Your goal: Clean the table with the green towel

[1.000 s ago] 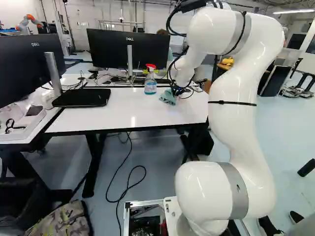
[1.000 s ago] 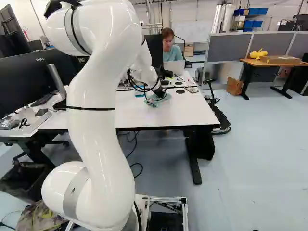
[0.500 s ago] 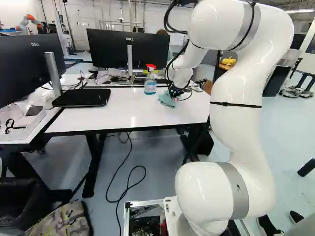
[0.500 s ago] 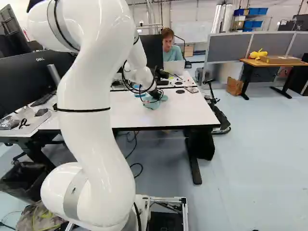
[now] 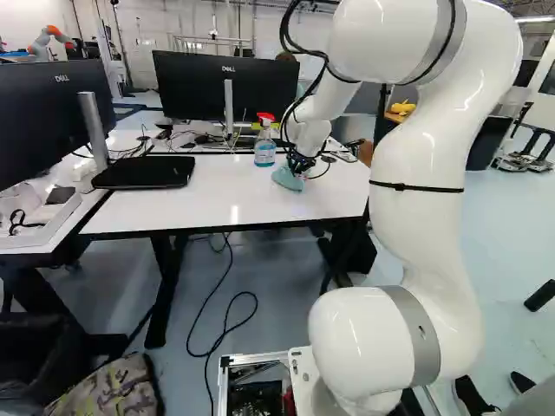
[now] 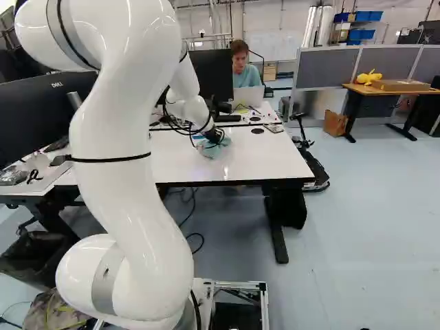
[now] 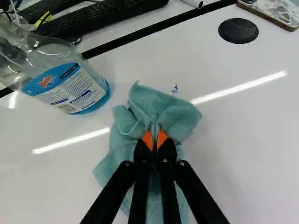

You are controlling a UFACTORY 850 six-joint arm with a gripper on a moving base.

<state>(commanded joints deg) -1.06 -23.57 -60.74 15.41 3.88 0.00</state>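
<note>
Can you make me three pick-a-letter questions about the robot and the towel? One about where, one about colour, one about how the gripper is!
1. Where is the green towel?
A) On the floor
B) On the white table
C) On a keyboard

2. What colour are the finger pads?
A) Purple
B) White
C) Orange

3. How is the gripper?
A) Shut on the towel
B) Wide open
C) Shut on a bottle

1 B: white tabletop shows around the towel.
2 C: both fingertips look orange.
3 A: towel cloth is pinched between them.
</note>
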